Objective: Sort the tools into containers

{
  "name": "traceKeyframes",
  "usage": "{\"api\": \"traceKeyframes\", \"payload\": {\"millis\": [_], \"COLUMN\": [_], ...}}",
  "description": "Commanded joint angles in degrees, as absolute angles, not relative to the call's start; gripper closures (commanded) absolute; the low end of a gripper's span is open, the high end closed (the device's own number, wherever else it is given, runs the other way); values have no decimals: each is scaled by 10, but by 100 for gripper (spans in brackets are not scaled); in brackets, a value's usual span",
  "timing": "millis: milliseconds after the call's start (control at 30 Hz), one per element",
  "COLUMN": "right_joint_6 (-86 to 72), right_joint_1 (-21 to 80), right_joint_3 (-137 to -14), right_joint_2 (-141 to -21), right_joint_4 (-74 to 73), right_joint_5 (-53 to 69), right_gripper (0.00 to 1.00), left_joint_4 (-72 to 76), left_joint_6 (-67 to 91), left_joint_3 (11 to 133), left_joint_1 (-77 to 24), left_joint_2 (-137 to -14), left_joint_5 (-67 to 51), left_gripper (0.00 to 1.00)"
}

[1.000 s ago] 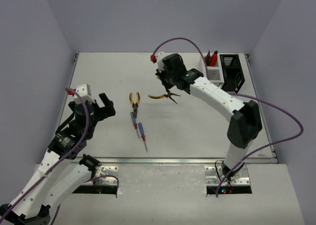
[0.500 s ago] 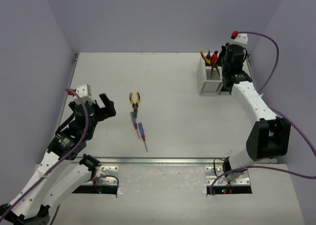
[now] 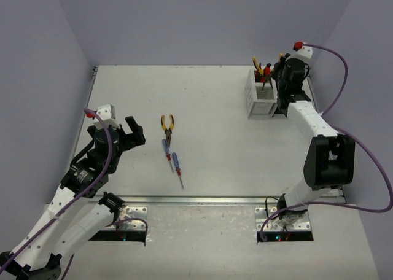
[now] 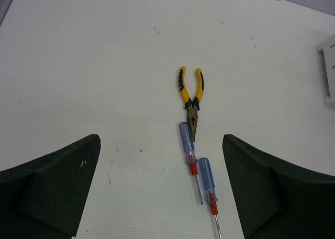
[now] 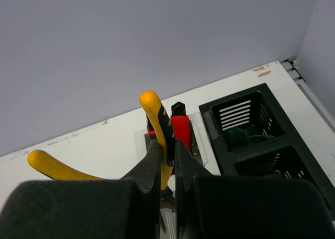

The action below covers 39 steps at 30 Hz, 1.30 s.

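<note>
A pair of yellow-handled pliers lies on the table, with two blue-and-red-handled screwdrivers just in front of it. My left gripper is open and empty to their left. In the left wrist view the pliers and screwdrivers lie ahead between the open fingers. My right gripper is shut on one handle of a second pair of yellow pliers held up over the white bin, which holds a red utility knife.
A black slotted bin stands to the right of the white one, with a green-handled tool in its far compartment. In the top view my right arm hides most of it. Walls close the table at the back and sides.
</note>
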State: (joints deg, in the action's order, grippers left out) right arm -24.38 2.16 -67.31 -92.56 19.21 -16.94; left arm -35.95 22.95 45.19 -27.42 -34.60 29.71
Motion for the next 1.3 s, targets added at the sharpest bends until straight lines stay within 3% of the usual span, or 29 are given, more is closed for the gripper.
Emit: {"api": "traceKeyframes", "payload": {"millis": [0,567,900,1000,1100,1267], "right_joint_6": [-261,-245,-233,-228,-223,-218], "right_joint_1": [24,22,20,17,15,14], "right_joint_3": [-647,-515,-490,-488,-484,-474], "right_joint_2": [-926,-938,-940,-942,-943,-939], "right_joint_4": [331,541,555,555,555,554], "right_joint_5": [-150,-140,-148,-151,-147,-142], "right_gripper": [100,100,100,92,78,35], "left_joint_4": [-336,-334,-335,-335,-335,-335], "left_joint_6": [224,223,223,223,223,223], "left_joint_3": [453,452,450,450,451,450], "left_joint_1": [-280,-289,-289,-289,-289,-290], "left_joint_2": [-347,-344,-352,-352,-352,-350], "left_joint_5": [293,293,294,295,295,296], "left_gripper": [0,0,0,0,0,0]}}
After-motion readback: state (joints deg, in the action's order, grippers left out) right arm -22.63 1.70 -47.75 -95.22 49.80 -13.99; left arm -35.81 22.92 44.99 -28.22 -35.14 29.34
